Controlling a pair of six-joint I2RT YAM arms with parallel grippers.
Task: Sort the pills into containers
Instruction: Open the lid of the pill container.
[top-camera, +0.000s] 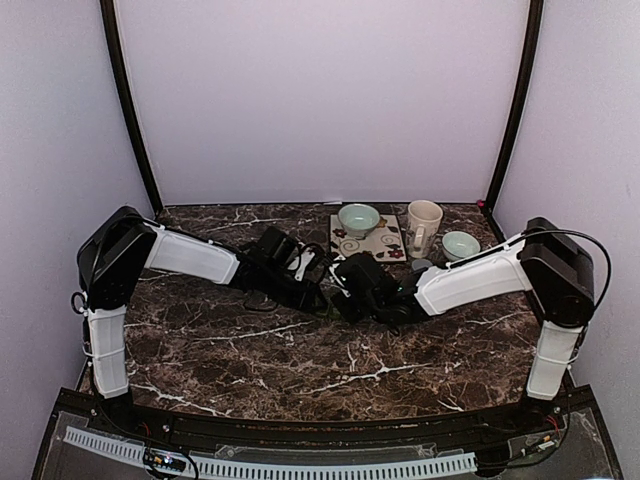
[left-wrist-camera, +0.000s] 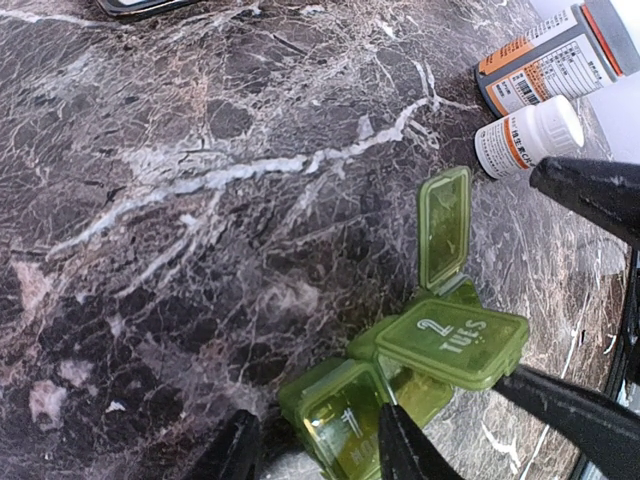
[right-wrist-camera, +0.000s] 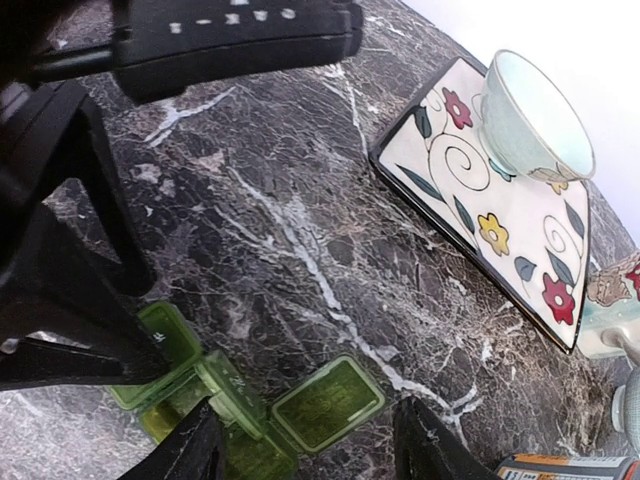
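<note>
1. Left arm (top-camera: 190, 255): white shell with black joints. It reaches from the near left corner in toward the table's middle, forearm low over the surface.
2. Right arm (top-camera: 470, 280): same build, mirrored. It reaches in from the near right corner, and its wrist meets the left one at mid-table.
3. Table (top-camera: 250, 350): dark brown marble pattern with white veins, glossy.
4. Pill organiser (left-wrist-camera: 345, 400): translucent green plastic, a short strip of square compartments lying flat on the table. One raised lid (left-wrist-camera: 445, 225) stands up. Next to it is a lid embossed "2 TUES" (left-wrist-camera: 455, 340).
5. Left gripper (left-wrist-camera: 318, 420): black tapered fingers, partly apart, straddling the near end of the organiser. One fingertip overlaps the green plastic. I cannot tell whether it clamps.
6. Right gripper (right-wrist-camera: 308, 410): fingers spread wide and holding nothing. The organiser lies just below and between them.
7. White pill bottle (left-wrist-camera: 525, 135): orange label, standing upright beyond the organiser, beside a grey-and-orange labelled package (left-wrist-camera: 550, 60).
8. Square plate (right-wrist-camera: 500, 220): white ceramic with painted flowers, carrying a pale green bowl (right-wrist-camera: 530, 110).
9. Cream mug (top-camera: 424, 225) and a second pale bowl (top-camera: 460, 243): at the far right of the table.
</note>
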